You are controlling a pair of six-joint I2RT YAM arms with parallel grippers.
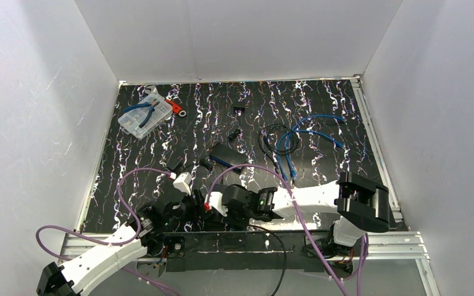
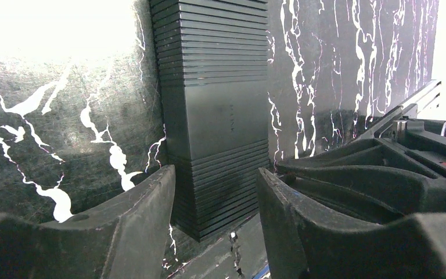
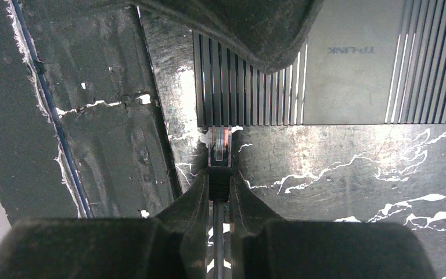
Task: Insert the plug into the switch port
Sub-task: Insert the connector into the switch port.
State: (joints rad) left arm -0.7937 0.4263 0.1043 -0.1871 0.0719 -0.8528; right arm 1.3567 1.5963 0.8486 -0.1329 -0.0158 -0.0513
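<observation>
The black ribbed TP-LINK switch lies flat on the dark marbled mat; the left wrist view shows its near end. My left gripper straddles that end, its fingers on either side; one finger shows over the switch. My right gripper is shut on a clear plug with a thin black cable behind it. The plug's tip touches the switch's edge near its left corner. In the top view both grippers, left and right, meet at the near edge and hide the switch.
A clear parts box with blue pliers and a red tool sit far left. Blue cables and a black coil lie far right. A black box and a black adapter are mid-mat. White walls surround.
</observation>
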